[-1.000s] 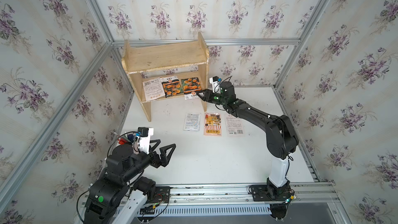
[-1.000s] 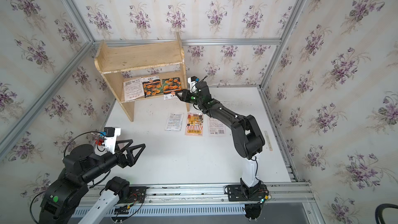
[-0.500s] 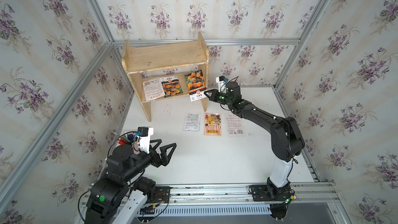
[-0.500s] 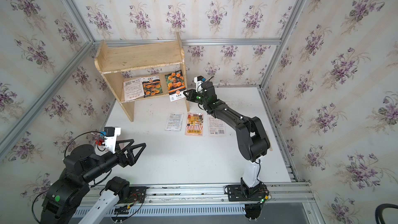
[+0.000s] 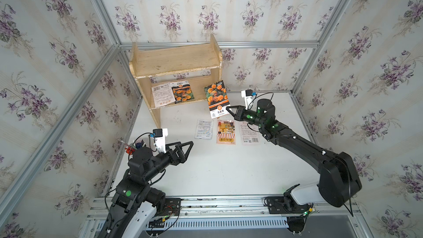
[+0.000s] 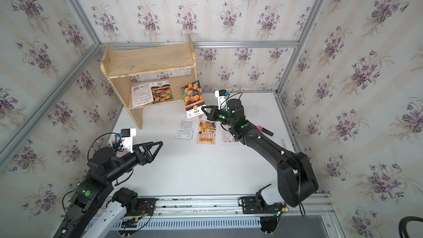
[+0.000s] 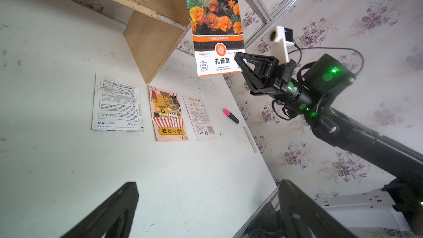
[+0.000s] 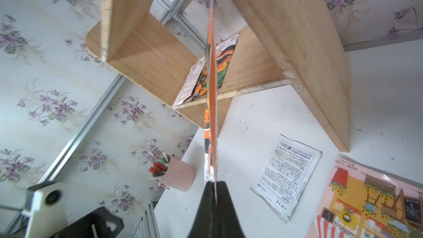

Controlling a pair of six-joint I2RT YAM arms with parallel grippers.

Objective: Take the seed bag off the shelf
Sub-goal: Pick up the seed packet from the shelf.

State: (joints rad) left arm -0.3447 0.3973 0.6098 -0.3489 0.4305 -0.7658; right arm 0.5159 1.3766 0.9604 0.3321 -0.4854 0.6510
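Walls with purple flower wallpaper close in a white table [image 5: 229,168], and the shelf [image 5: 174,61] of pale wood stands at the far corner of it.

The right gripper [image 5: 229,109] is closed tight on the seed bag [image 5: 216,98], pinching its white lower edge. This bag has orange marigolds printed on it. It stands upright in the air, lifted off the lower board, just in front of the shelf's side panel on the right arm's side. In the right wrist view the bag [image 8: 211,111] shows only as a thin orange edge rising from the closed fingertips [image 8: 225,193]. Whether its top corner touches the shelf I cannot tell.

On the lower board of the shelf 2 other bags lie partly overlapped: a white printed one [image 5: 161,95] and a marigold one [image 5: 183,91]. The upper board carries nothing.

On the table in front of the shelf 3 packets lie flat in a row: a white one [image 5: 204,129], a pink illustrated one [image 5: 226,131] and a pale one [image 5: 249,132]. A pink marker [image 6: 264,130] lies to the side of them, toward the wall on the right arm's side.

The left gripper [image 5: 186,149] hovers over the table, well apart from the shelf, with jaws fully spread and nothing between them. A pink cup [image 8: 180,177] with pens stands near the wall on that side.
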